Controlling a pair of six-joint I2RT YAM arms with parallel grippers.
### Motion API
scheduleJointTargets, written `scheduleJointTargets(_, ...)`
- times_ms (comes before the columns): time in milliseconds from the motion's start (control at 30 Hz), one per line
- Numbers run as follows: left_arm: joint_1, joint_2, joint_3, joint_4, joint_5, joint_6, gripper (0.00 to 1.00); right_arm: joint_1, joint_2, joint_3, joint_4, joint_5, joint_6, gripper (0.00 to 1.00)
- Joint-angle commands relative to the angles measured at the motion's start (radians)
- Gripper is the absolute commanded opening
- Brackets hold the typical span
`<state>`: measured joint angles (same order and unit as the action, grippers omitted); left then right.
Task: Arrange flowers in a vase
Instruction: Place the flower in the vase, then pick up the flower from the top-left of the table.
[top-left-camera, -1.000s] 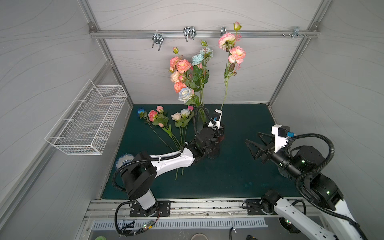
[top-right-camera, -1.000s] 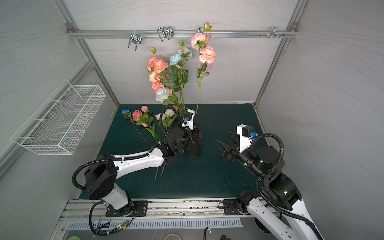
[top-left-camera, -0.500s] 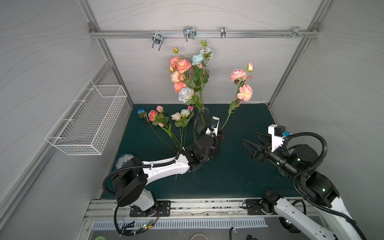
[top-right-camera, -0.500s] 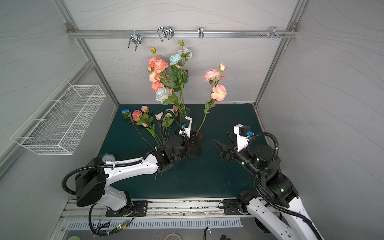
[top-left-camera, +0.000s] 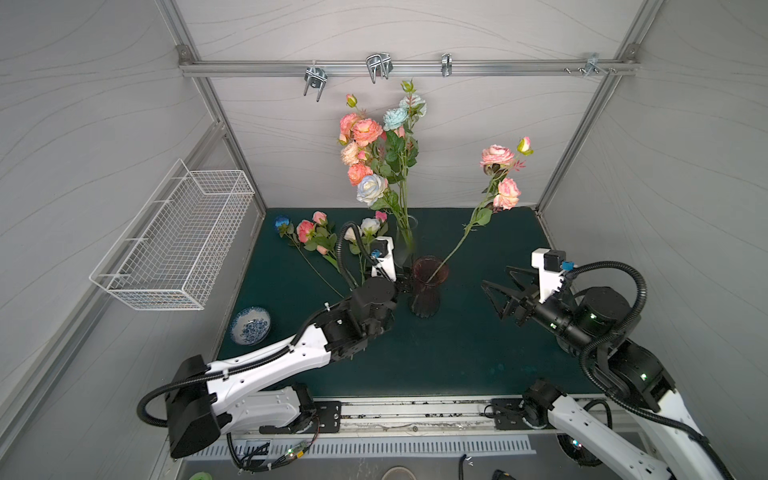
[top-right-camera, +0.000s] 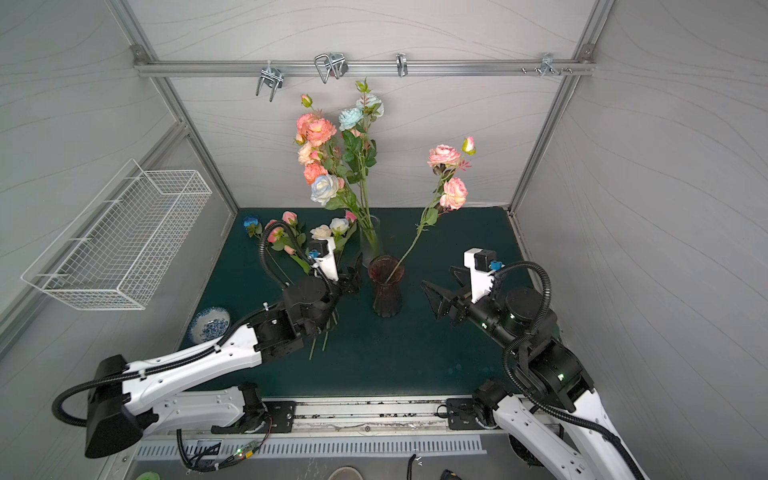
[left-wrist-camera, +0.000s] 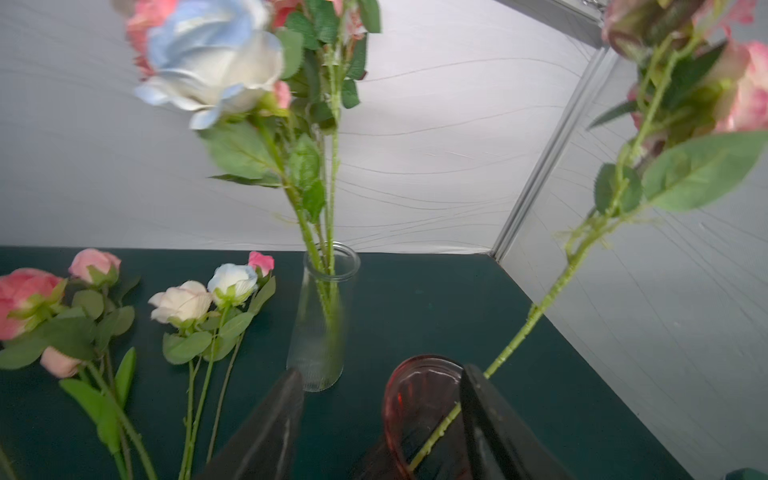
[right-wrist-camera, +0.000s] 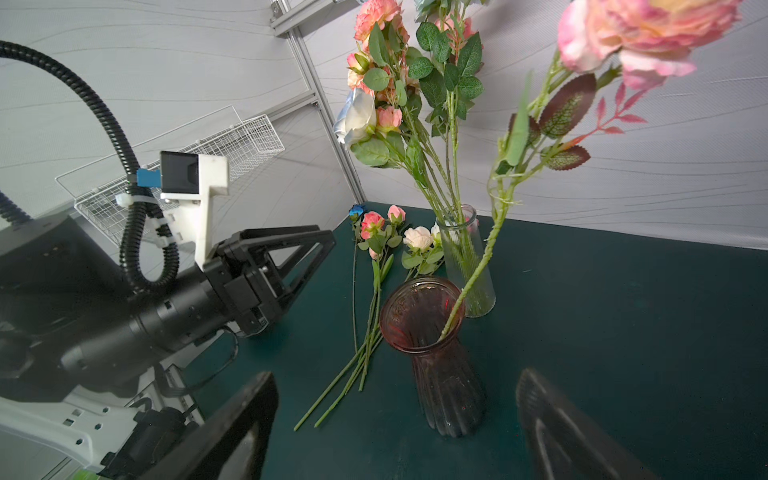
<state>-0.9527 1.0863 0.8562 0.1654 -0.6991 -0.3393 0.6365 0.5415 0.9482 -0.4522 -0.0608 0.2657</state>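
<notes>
1. Roughly: dark green bench (top-left-camera: 478, 365) carries everything; white wire basket (top-left-camera: 178, 241) hangs on the wall past its left edge, not in play.
2. Next, tall mixed bunch of pink, peach and pale blue flowers (top-left-camera: 384, 153) stands in a clear ribbed glass vase (top-left-camera: 406, 245), between bench centre and far edge.
3. Then a long pink-bloomed leafy stem (top-left-camera: 477, 216) sits foot-down in a dark red fluted glass vase (top-left-camera: 426, 297) at bench centre, just in front of the clear one. It leans hard toward the far right corner, resting on the rim.
4. Some loose flowers (top-left-camera: 309, 230) lie flat near the far left corner, blooms to the far edge, stems toward centre. One deep blue rose (top-left-camera: 282, 222) lies outermost, nearest the left edge.
5. Handling, my read: stems light, thin, springy; heads top-heavy, so they swing and tip. Take the bare lower stem below the leaves, never the petals. Vases are glass, the red one narrow-waisted, easy to knock.
6. Now the left gripper (left-wrist-camera: 380, 374): jaws apart, clamped on nothing, at the red vase mouth on its left-edge side. One finger crosses the pink stem in the left wrist view; contact cannot be told.
7. Also the right gripper (top-left-camera: 496, 278): jaws wide apart, empty, hovering toward the right edge, well apart from the red vase.
8. Last, blue-and-white patterned bowl (top-left-camera: 250, 325) by the left edge toward the front, untouched.
</notes>
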Motion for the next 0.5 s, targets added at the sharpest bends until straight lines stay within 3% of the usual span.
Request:
scheduleJointTargets(0,0.193,-0.079,-0.009,-0.396,0.06,-0.376,0.51,0.006,-0.012,-0.016,0.035,-0.005,0.011,0.92)
scheduleJointTargets(33,0.278,-0.104,-0.042,-0.435,0.137,-0.436,0.4,0.006,-0.015,-0.023,0.04,-0.004,0.014,0.92)
scheduleJointTargets(67,0.355,-0.116,-0.067,-0.47,0.186,-0.482,0.36,0.006,-0.017,-0.03,0.045,-0.001,0.018,0.92)
scheduleJointTargets(133,0.493,-0.095,-0.084,-0.537,0.267,-0.543,0.36,0.006,-0.021,-0.038,0.053,-0.002,0.022,0.92)
scheduleJointTargets(233,0.646,0.023,-0.063,-0.572,0.387,-0.58,0.47,0.005,-0.017,-0.042,0.056,-0.001,0.023,0.92)
scheduleJointTargets(333,0.714,0.171,-0.009,-0.558,0.402,-0.591,0.58,0.006,-0.015,-0.039,0.054,0.002,0.023,0.92)
scheduleJointTargets(467,0.806,0.393,0.155,-0.612,0.401,-0.574,0.59,0.006,-0.021,-0.04,0.045,0.008,0.021,0.92)
